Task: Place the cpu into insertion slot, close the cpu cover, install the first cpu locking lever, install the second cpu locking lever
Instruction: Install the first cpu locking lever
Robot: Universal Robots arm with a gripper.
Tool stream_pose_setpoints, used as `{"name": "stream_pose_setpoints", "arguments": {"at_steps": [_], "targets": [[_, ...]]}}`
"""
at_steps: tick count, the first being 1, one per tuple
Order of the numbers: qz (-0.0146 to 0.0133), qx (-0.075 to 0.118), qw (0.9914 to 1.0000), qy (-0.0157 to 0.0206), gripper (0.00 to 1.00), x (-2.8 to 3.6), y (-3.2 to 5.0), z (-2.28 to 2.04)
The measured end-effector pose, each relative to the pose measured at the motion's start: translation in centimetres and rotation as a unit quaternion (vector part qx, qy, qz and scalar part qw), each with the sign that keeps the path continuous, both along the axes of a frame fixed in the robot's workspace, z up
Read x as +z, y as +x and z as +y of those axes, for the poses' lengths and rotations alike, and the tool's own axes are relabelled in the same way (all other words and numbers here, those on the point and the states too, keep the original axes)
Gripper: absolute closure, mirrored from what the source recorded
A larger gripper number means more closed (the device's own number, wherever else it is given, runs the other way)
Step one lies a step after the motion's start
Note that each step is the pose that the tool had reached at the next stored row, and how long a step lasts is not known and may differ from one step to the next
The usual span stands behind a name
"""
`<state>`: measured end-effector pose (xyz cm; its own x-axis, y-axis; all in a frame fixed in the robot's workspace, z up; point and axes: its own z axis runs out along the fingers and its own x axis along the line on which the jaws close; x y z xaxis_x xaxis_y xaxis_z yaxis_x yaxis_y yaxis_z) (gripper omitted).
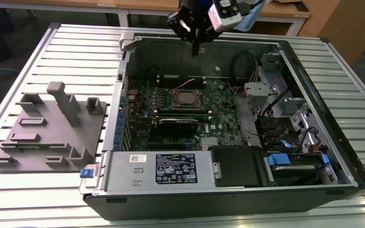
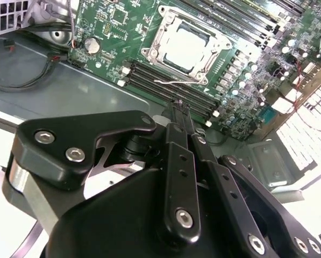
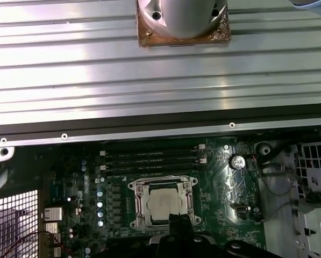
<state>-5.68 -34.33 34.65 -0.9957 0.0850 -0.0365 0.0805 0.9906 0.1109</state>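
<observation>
Slatted table (image 1: 43,190); gripper (image 1: 196,50) abv case (image 1: 220,202) (cpu (image 1: 186,99) seated).

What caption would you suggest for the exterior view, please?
Open computer case with gripper above, chip seated in socket.

Green board (image 1: 220,97) with tiny silver and black specks. Dull silver-grey cpu (image 2: 187,47) in the middle of the board, with a shiny silver cpu cover (image 2: 155,37) framing it. Black gripper (image 2: 179,107). Silver table (image 1: 62,52) with long straight stripes, out past the board. Plain grey stand (image 1: 49,133) and small blue clip (image 1: 86,172), well off the board.
</observation>
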Motion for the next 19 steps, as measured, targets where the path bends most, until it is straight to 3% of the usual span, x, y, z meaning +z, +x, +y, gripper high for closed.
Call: {"name": "stream_pose_setpoints", "arguments": {"at_steps": [4,8,19], "targets": [[0.0,0.0,1.0,-0.0001,0.9,-0.66,-0.05,0.0],[0.0,0.0,1.0,0.0,0.9,-0.71,-0.07,0.0],[-0.0002,0.0,1.0,0.0005,0.9,-2.19,-1.44,0.05]]}}
